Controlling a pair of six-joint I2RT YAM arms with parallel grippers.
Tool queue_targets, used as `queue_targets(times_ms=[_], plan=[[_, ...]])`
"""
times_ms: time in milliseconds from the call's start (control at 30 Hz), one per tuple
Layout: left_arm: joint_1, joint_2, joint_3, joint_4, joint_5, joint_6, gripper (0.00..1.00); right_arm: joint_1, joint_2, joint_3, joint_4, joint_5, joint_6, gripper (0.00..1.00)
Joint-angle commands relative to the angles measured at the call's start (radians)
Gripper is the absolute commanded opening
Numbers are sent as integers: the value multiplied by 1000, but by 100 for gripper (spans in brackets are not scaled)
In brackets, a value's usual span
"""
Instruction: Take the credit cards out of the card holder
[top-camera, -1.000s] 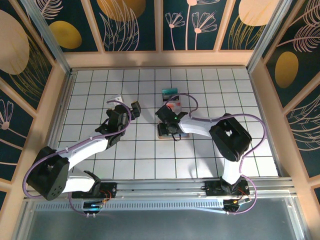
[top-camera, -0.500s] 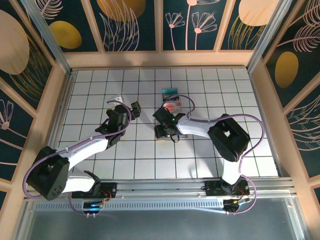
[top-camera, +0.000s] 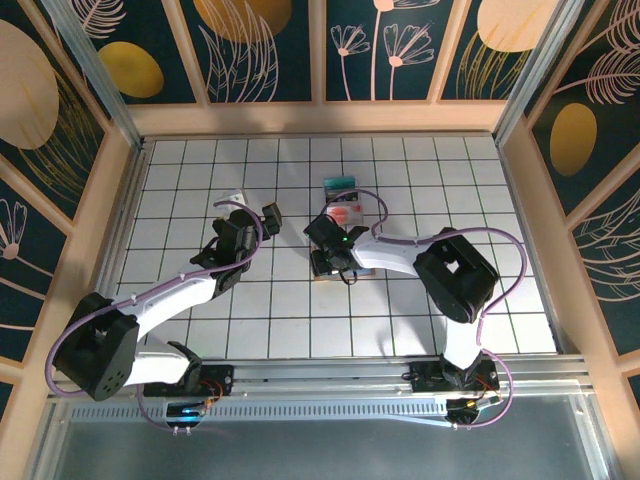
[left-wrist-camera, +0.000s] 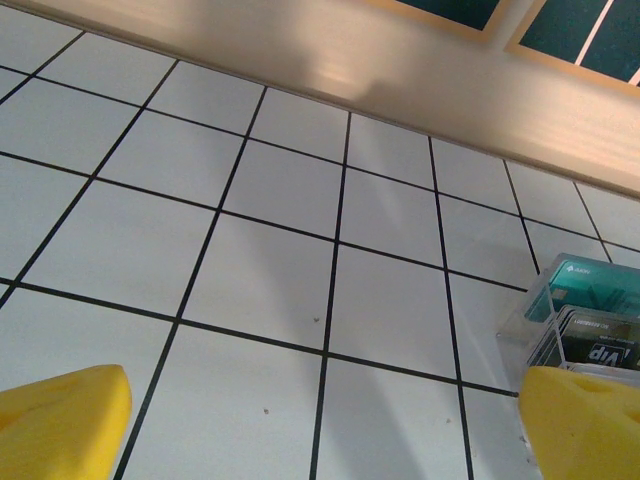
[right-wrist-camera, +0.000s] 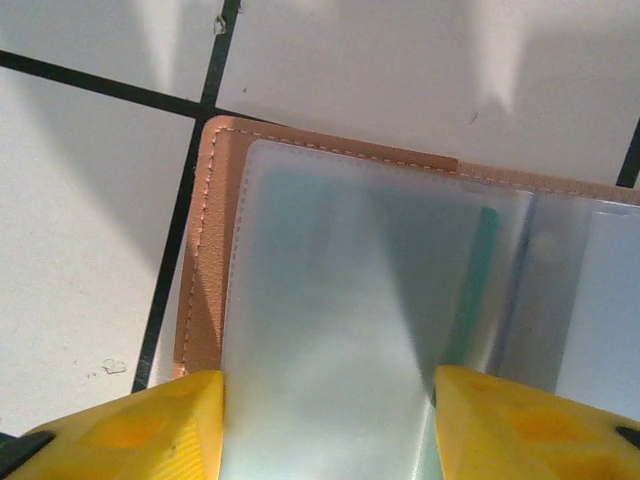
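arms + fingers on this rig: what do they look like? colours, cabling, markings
The two match. Left arm and right arm have white links and bulky black joint housings. A thin purple cable loops loosely along each arm. Left fingers and right fingers are bright yellow, faceted blocks. No markings that I can read.

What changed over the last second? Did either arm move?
The right arm swung slightly to the left, carrying its fingers a little left over the card holder. They now rest apart on its clear sleeve, with nothing visibly gripped. The left arm's fingers, wide open, the teal card and the pink-white card stayed put.
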Motion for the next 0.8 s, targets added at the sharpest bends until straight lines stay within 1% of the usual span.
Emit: queue_targets(times_ms=[0,233,300,467,533,767], plan=[[8,2,23,-12,-18,-12,99,7,45,-10,-56,-1,0,49],[8,-4,25,-17,-16,-10,99,7,28,-14,-34,-22,-3,40],[7,-9,25,-18,-16,-8,99,7,19,-18,-29,-29,-2,39],[7,-15,22,-20,-19,-5,99,7,-8,-12,-47,24,2,38],[7,-17,23,-20,-18,-4,99,7,-21,-13,-41,33,3,34],[9,-20,33,-27,-23,11,99,-15,-63,-27,23,-57,-5,25]])
